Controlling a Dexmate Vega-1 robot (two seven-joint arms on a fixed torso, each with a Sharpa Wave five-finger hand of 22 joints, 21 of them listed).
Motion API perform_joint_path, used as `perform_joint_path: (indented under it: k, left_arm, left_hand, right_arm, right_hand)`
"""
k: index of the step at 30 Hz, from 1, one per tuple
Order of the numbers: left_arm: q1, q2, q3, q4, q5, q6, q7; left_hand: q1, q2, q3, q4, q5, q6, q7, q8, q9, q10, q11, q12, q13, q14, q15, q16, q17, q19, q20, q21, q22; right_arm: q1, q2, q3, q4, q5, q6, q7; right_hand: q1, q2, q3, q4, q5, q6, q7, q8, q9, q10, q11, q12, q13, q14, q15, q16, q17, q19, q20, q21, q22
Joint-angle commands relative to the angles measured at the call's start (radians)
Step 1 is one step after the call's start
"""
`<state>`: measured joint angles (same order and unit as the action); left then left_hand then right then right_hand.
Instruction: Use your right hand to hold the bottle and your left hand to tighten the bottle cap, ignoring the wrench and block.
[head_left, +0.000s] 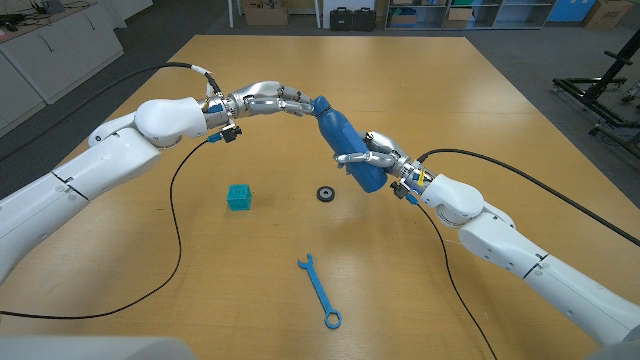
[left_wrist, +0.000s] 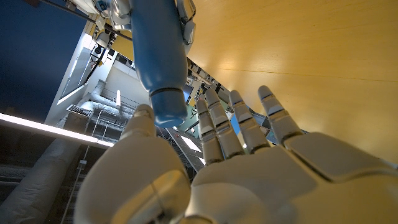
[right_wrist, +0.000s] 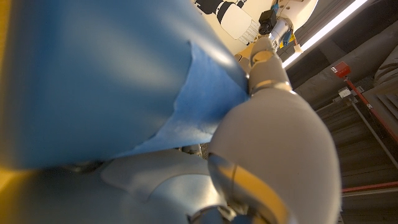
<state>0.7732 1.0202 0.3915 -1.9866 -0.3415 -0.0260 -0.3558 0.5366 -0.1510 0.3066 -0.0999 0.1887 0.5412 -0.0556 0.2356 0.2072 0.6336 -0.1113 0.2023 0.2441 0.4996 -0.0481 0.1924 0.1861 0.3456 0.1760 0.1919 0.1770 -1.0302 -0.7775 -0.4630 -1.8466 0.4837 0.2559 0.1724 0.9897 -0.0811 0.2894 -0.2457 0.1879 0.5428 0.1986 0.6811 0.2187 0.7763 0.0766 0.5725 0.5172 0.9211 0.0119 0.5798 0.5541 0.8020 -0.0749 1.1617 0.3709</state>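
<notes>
A blue bottle hangs tilted above the table's middle, its capped end pointing up and to the left. My right hand grips the bottle's lower body, fingers wrapped round it; the right wrist view has the blue bottle wall close up against that hand. My left hand reaches to the capped end. In the left wrist view the blue cap sits between the thumb and the outstretched fingers of that hand; the fingers are apart, with a gap beside the cap.
A teal block and a blue wrench lie on the wooden table in front of the bottle. A small black round piece lies under the bottle. A black cable loops over the table's left part.
</notes>
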Motion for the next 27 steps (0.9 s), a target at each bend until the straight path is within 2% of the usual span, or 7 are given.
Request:
perform_joint_path:
  k: [1,2,16,18,21,27]
  left_arm:
    - [-0.020,-0.031,0.020,0.020,0.002,-0.004,-0.001]
    - [-0.019,-0.034,0.020,0.022,0.002,-0.006,0.002]
    - [-0.022,-0.063,0.037,0.043,0.017,-0.020,0.025]
    - [-0.019,-0.065,0.038,0.046,0.020,-0.024,0.030]
    - [-0.015,-0.066,0.040,0.045,0.029,-0.023,0.038]
    - [-0.011,-0.070,0.043,0.044,0.040,-0.011,0.055]
  left_hand:
    - [0.008,-0.001,0.005,-0.008,0.002,0.003,-0.004,0.003,0.001,0.004,-0.003,-0.001,0.005,-0.003,-0.031,0.002,0.001,0.010,0.003,0.003,0.000]
    - [0.008,0.000,0.005,-0.009,0.001,0.008,-0.006,0.005,0.001,0.008,-0.010,0.001,0.005,0.002,-0.033,0.005,0.001,0.014,0.003,0.005,0.000]
    - [0.021,0.020,0.017,-0.020,0.002,0.050,-0.023,0.022,0.002,0.044,-0.031,0.016,0.007,0.030,-0.055,0.015,0.001,0.034,-0.005,0.010,0.000]
    - [0.037,0.027,0.025,-0.029,0.003,0.054,-0.029,0.024,0.002,0.048,-0.051,0.016,0.007,0.032,-0.060,0.014,0.000,0.037,-0.008,0.010,0.000]
    - [0.057,0.035,0.035,-0.040,0.004,0.059,-0.043,0.027,0.002,0.054,-0.059,0.018,0.007,0.035,-0.069,0.014,-0.001,0.044,-0.013,0.011,0.000]
    - [0.095,0.049,0.055,-0.056,0.005,0.070,-0.056,0.032,0.002,0.067,-0.072,0.020,0.007,0.045,-0.080,0.015,-0.002,0.056,-0.018,0.012,-0.001]
  right_arm:
    - [-0.007,-0.005,0.002,-0.008,-0.003,0.002,-0.002]
    - [-0.007,-0.005,0.002,-0.008,-0.003,0.003,-0.001]
    - [-0.022,-0.012,0.021,-0.021,0.025,0.027,0.009]
    - [-0.029,-0.018,0.032,-0.030,0.030,0.034,0.004]
    - [-0.037,-0.025,0.046,-0.040,0.039,0.042,0.003]
    - [-0.048,-0.036,0.064,-0.057,0.047,0.054,0.004]
  right_hand:
    - [0.218,0.229,0.103,0.097,-0.005,0.277,-0.243,0.009,0.002,0.235,-0.225,-0.002,0.001,0.148,-0.221,0.006,0.006,-0.014,-0.150,0.006,0.000]
    - [0.218,0.229,0.103,0.097,-0.005,0.276,-0.243,0.009,0.002,0.235,-0.226,-0.002,0.001,0.148,-0.221,0.006,0.006,-0.014,-0.150,0.006,0.000]
    - [0.218,0.228,0.104,0.097,-0.005,0.277,-0.243,0.008,0.002,0.236,-0.225,-0.006,0.001,0.149,-0.221,0.004,0.008,-0.016,-0.150,0.011,-0.004]
    - [0.218,0.228,0.104,0.097,-0.005,0.276,-0.242,0.008,0.002,0.235,-0.223,-0.007,0.002,0.150,-0.221,0.004,0.009,-0.016,-0.151,0.012,-0.004]
    - [0.218,0.228,0.104,0.097,-0.005,0.277,-0.242,0.008,0.002,0.236,-0.223,-0.007,0.002,0.150,-0.221,0.004,0.009,-0.016,-0.151,0.013,-0.005]
    - [0.218,0.228,0.105,0.097,-0.005,0.277,-0.243,0.007,0.002,0.238,-0.226,-0.008,0.004,0.150,-0.222,0.003,0.011,-0.017,-0.151,0.015,-0.007]
